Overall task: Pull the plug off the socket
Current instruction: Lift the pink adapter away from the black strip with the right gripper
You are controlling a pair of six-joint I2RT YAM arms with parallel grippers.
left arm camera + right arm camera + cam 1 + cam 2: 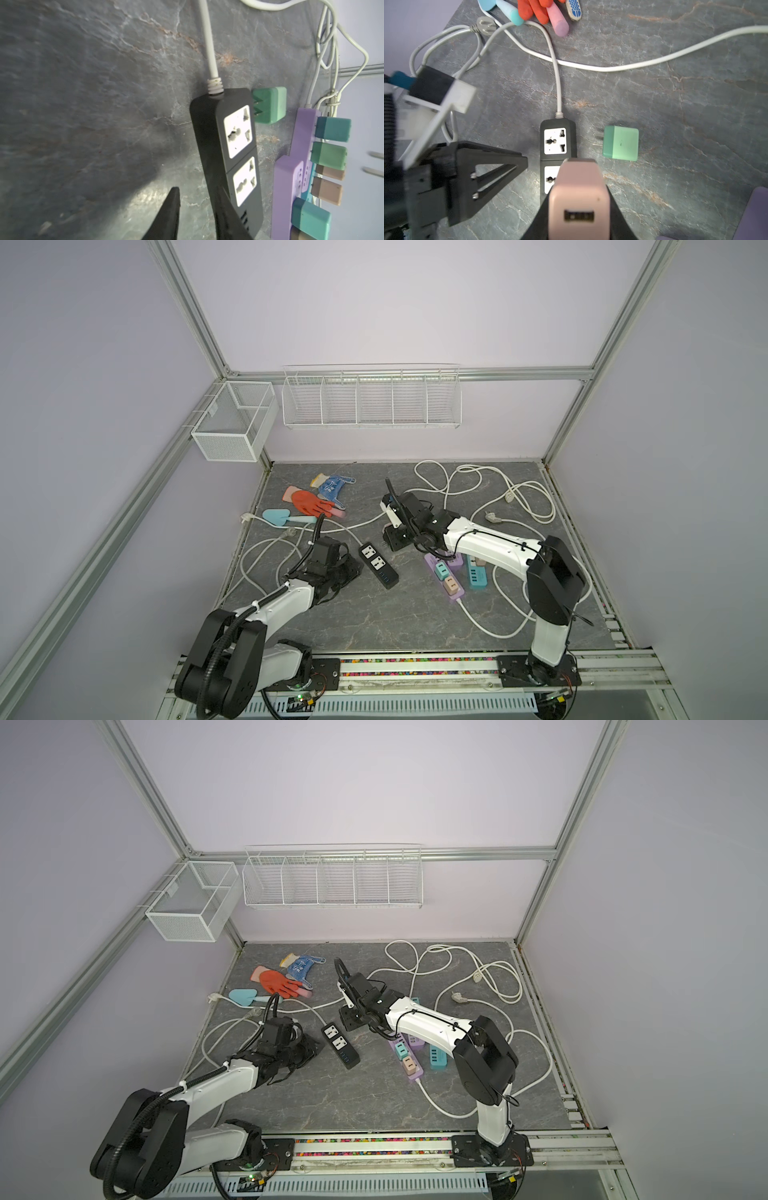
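Reaching in from the near edge of the counter (pixel 374 626), the left claw (pixel 196 187) sits low with its jaws narrowly apart and nothing between them. One finger (pixel 226 207) overlaps the side of the black power strip (pixel 239 145); whether it touches, I cannot tell. Both of the strip's sockets stand bare. Above the strip, the right claw (pixel 579 166) is clamped on the pink plug (pixel 578 187), which is clear of the sockets, its USB port facing the wrist camera. A green plug (pixel 620 143) lies on its side just beside the strip's cable end, prongs toward it. Toward the right edge lies a purple power strip (pixel 303 128) filled with coloured plugs. White cables (pixel 612 68) loop across the far half. Near the far left corner rest a blue trowel (pixel 276 517), an orange glove (pixel 309 504) and a blue glove (pixel 332 485).
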